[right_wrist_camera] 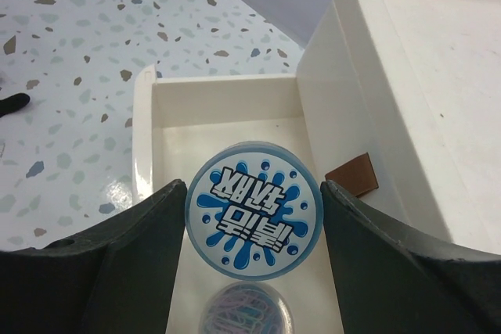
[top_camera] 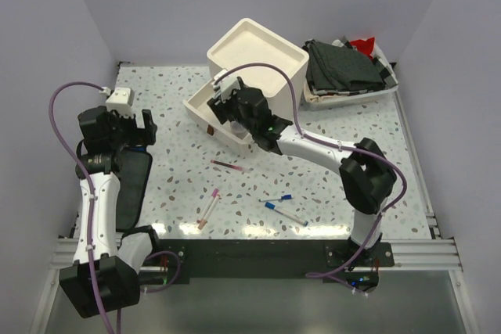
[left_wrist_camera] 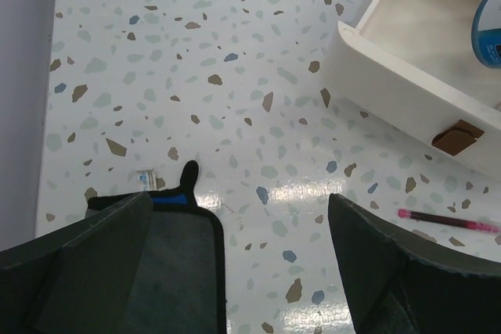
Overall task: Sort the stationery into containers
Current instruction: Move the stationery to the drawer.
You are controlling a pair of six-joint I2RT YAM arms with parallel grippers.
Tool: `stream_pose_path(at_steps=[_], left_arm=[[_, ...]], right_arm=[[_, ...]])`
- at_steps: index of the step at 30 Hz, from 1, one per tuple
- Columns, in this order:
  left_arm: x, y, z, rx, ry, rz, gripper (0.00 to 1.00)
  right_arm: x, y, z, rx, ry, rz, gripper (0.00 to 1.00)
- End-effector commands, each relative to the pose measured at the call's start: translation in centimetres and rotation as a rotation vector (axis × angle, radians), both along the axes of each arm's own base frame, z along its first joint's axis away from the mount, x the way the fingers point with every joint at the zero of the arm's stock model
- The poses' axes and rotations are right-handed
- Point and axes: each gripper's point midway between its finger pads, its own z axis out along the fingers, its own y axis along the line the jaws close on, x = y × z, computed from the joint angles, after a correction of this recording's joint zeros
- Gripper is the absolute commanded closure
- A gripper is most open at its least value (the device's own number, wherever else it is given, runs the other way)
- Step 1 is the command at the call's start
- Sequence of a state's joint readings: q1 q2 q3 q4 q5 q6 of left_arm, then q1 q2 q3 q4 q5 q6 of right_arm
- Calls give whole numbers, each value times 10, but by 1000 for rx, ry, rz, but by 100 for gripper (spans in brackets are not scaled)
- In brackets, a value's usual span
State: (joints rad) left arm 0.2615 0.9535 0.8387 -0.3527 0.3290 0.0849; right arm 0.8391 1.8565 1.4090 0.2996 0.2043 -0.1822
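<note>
My right gripper [top_camera: 227, 103] is shut on a round blue tub with a white and blue splash label, held over the open bottom drawer [right_wrist_camera: 227, 87] of the cream cabinet [top_camera: 257, 56]. A round clear case of coloured clips [right_wrist_camera: 246, 310] lies in the drawer below it. My left gripper [left_wrist_camera: 239, 271] is open and empty above the table, left of the drawer [left_wrist_camera: 407, 76]. Pens lie on the table: a maroon one [top_camera: 229, 166], a pink one [top_camera: 210, 207] and two with blue caps [top_camera: 283, 213]. The maroon pen also shows in the left wrist view [left_wrist_camera: 446, 220].
A dark mat [left_wrist_camera: 168, 263] lies under my left gripper, near the table's left edge [top_camera: 133, 185]. A white tray of dark cloths [top_camera: 344, 68] stands at the back right. A small white box [top_camera: 120, 99] sits at the far left. The drawers have brown handles [right_wrist_camera: 352, 176].
</note>
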Motion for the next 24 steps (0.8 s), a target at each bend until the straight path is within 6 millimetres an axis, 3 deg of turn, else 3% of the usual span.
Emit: stream_pose_path(at_steps=[1,4,5,7,9,11,12,13,16,17,18,19,20,21,22,24], left_arm=[[2,0,16,-5,-55,-4,1],[0,1,12,7,-38,-2,1],[0,1,12,9,-35,-2,1],[-2,3,10,18,-25,2,1],[-3,5,9,27,-15,10,1],[-3,8,8,37,-12,15,1],[-5,9,6,38,-2,19,1],[-4,10,6,41,-2,21,1],[-3,11,5,45,2,20,1],[-3,11,5,44,1,20,1],[-2,12,6,46,-2,20,1],[-1,11,6,43,-7,19,1],[-1,11,3,39,-1,16,1],[1,9,3,32,-9,11,1],[1,9,-1,25,-6,10,1],[4,7,-1,13,-17,8,1]], right_arm=[[9,14,23,69,-27,19,86],[18,23,27,102,-36,23,91],[22,28,16,96,-21,27,92],[30,34,25,122,-35,28,92],[37,41,18,126,-30,27,93],[48,44,29,152,-54,19,96],[53,47,19,146,-46,15,97],[61,45,25,158,-57,5,97],[69,35,9,122,-15,-36,94],[68,30,6,111,-5,-46,84],[65,22,16,112,-9,-52,76],[58,16,-1,79,18,-51,66],[55,10,-3,60,19,-51,38],[51,5,-4,49,21,-52,25],[44,0,-11,16,35,-47,4],[41,-5,-15,-3,50,-39,1]])
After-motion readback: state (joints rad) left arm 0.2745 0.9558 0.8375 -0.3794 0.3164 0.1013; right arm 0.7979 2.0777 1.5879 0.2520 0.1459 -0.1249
